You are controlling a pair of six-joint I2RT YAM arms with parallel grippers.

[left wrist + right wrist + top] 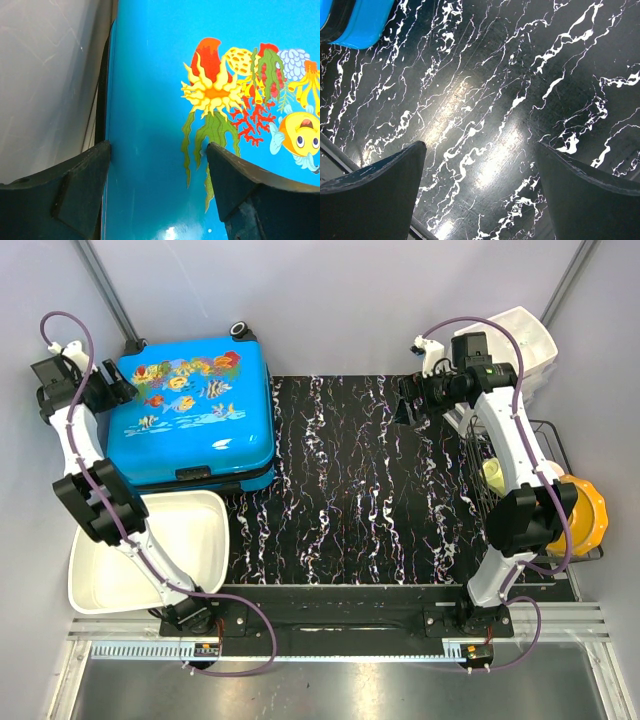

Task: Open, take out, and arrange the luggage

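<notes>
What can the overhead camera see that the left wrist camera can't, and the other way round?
Only overhead: the whole suitcase with its wheel and handle, the white tub, the black marbled mat and the right gripper.
Only the left wrist: a close look at the printed yellow anemone and fish, framed by the open left gripper.
Both: the suitcase's closed blue lid.

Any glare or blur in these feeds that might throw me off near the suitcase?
Right wrist: light glares in bright patches off the marbled table, washing out its veins. Left wrist: the luggage print is sharp, with one small highlight at the bottom edge. Top external: evenly lit, no blur.
</notes>
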